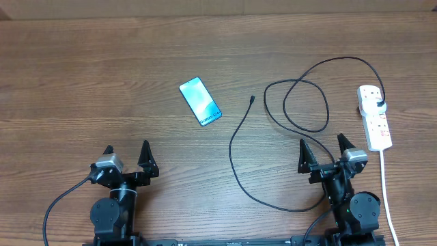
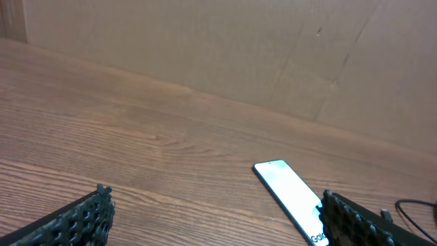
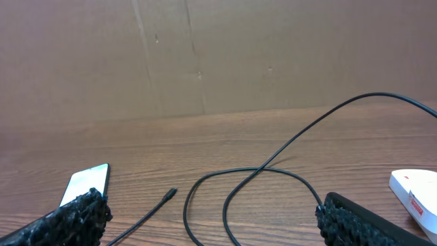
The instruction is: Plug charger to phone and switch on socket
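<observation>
The phone [image 1: 201, 101] lies flat on the wood table with its cyan screen up, left of centre; it also shows in the left wrist view [image 2: 290, 195] and the right wrist view [image 3: 89, 181]. The black charger cable [image 1: 232, 147] runs in loose loops, and its small free connector [image 1: 252, 99] rests on the table right of the phone, apart from it. The cable's other end meets the white socket strip [image 1: 375, 117] at the far right. My left gripper [image 1: 126, 149] and my right gripper [image 1: 321, 143] stand open near the front edge, nothing between their fingers.
The socket's thick white cord [image 1: 386, 184] runs down the right side toward the front edge, beside my right arm. Part of the black cable loops in front of the right gripper [image 3: 212, 205]. A cardboard wall [image 2: 225, 48] closes off the back of the table.
</observation>
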